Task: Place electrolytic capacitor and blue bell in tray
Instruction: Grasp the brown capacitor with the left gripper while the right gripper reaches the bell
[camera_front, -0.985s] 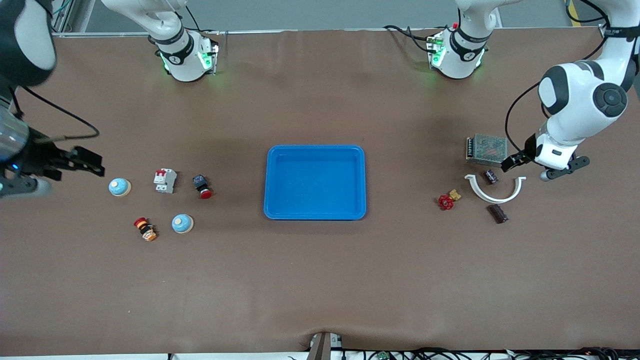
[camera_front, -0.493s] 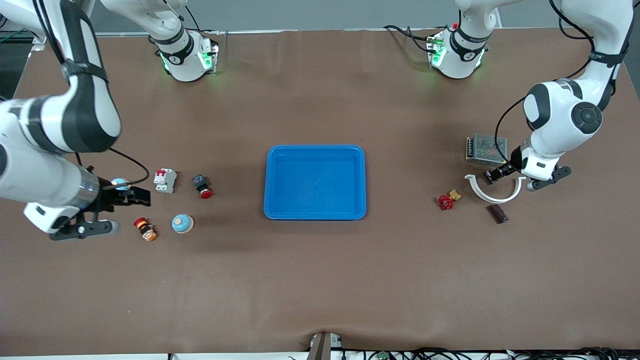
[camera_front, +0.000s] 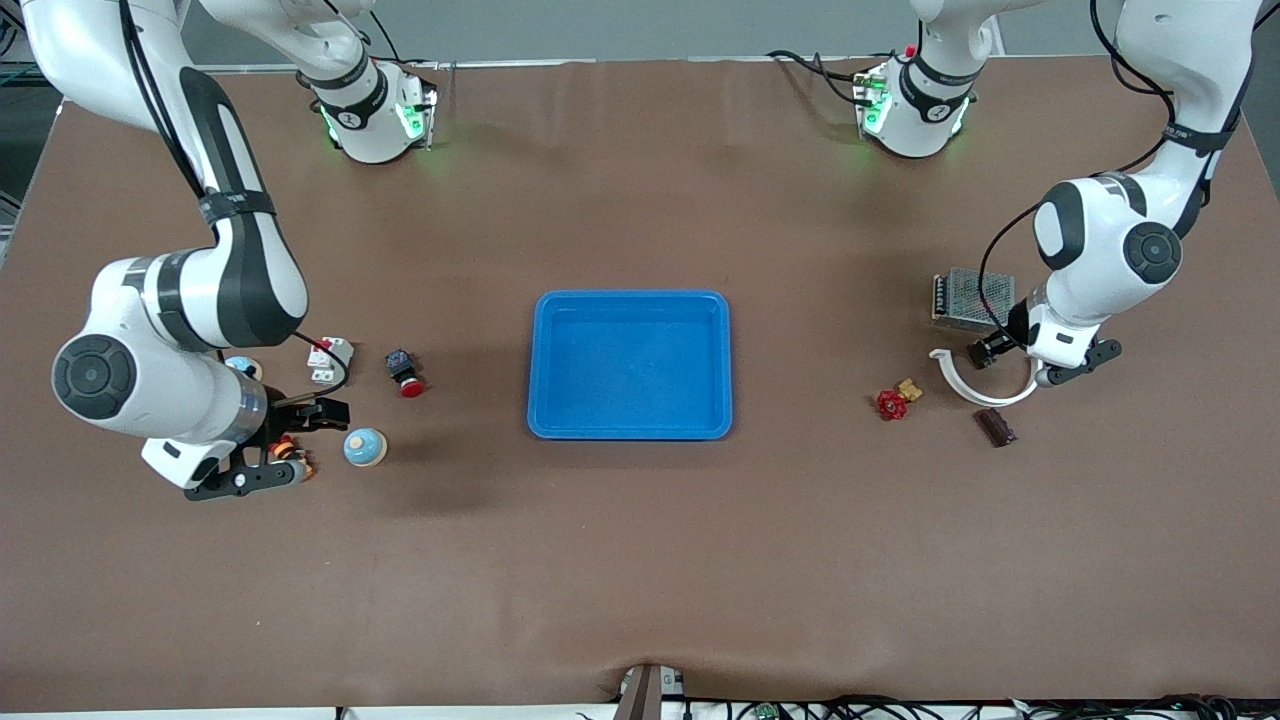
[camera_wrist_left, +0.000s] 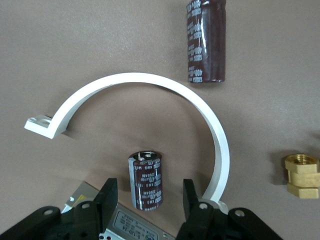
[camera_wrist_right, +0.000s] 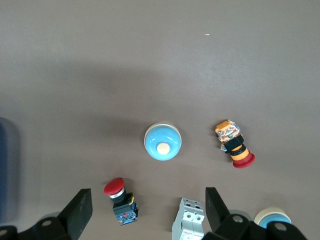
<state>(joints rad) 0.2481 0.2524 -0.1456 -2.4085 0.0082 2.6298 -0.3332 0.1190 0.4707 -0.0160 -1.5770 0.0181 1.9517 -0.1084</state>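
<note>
Blue tray (camera_front: 630, 365) holds nothing. Electrolytic capacitor (camera_wrist_left: 147, 180) lies between the half-open left gripper (camera_wrist_left: 147, 200) fingers, ungripped, axis 12-to-6. Right gripper (camera_front: 305, 425), wide open, hovers beside the blue bell (camera_front: 365, 447).

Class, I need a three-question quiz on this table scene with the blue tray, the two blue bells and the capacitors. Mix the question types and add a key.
1. True or false: the blue tray already holds a part.
2. Which object lies between the fingers of the left gripper? A) the brass fitting B) the electrolytic capacitor C) the white curved clamp
3. Fill in: the right gripper hangs open over the blue ____ that lies nearer the front camera.

Key: 1 false, the tray is empty; 2 B, with fingers either side and not yet touching; 3 bell.
</note>
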